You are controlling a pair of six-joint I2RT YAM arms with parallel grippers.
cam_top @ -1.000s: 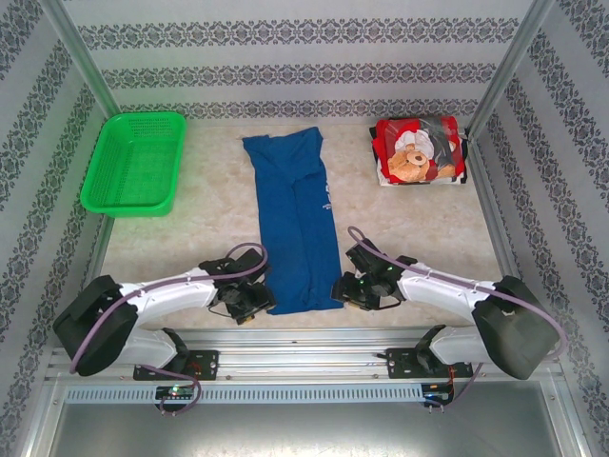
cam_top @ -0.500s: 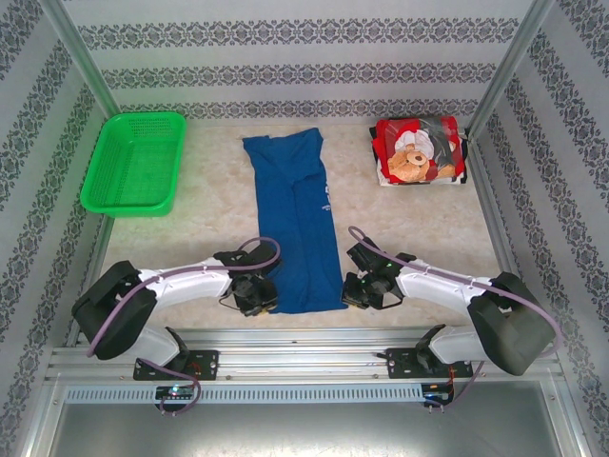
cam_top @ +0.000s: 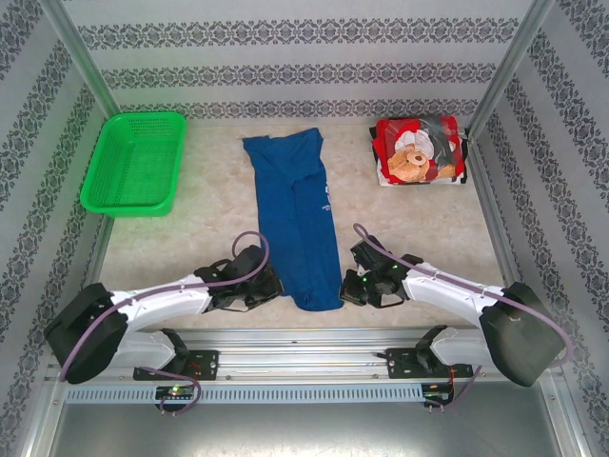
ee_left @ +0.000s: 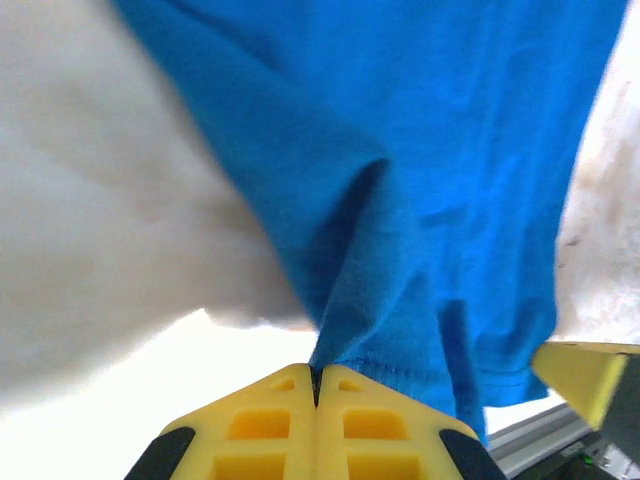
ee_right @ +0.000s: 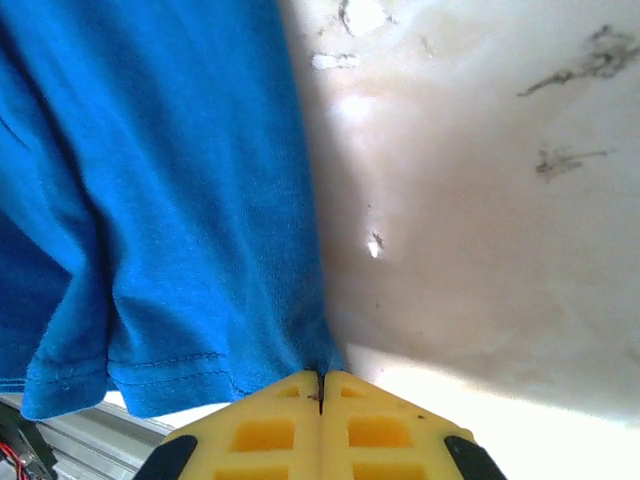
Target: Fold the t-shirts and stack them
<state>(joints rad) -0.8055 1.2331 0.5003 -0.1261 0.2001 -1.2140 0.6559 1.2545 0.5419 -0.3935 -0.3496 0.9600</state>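
Observation:
A royal blue t-shirt (cam_top: 297, 214) lies folded into a long strip down the middle of the table. My left gripper (cam_top: 274, 284) is shut on its near left hem corner; in the left wrist view the yellow fingers (ee_left: 270, 425) pinch the blue cloth (ee_left: 420, 190). At the near right hem corner my right gripper (cam_top: 344, 286) is shut on the blue t-shirt (ee_right: 170, 200), the yellow fingers (ee_right: 365, 425) pressed together around the fabric edge. A red t-shirt (cam_top: 419, 152) with a teddy-bear print sits folded at the back right.
A green plastic basket (cam_top: 136, 164) stands at the back left. Patterned walls enclose the table on three sides. An aluminium rail (cam_top: 304, 335) runs along the near edge just in front of the hem.
Both grippers have closed onto the near hem corners of the blue t-shirt. The hem has drawn inward and lifted slightly, narrowing the near end somewhat.

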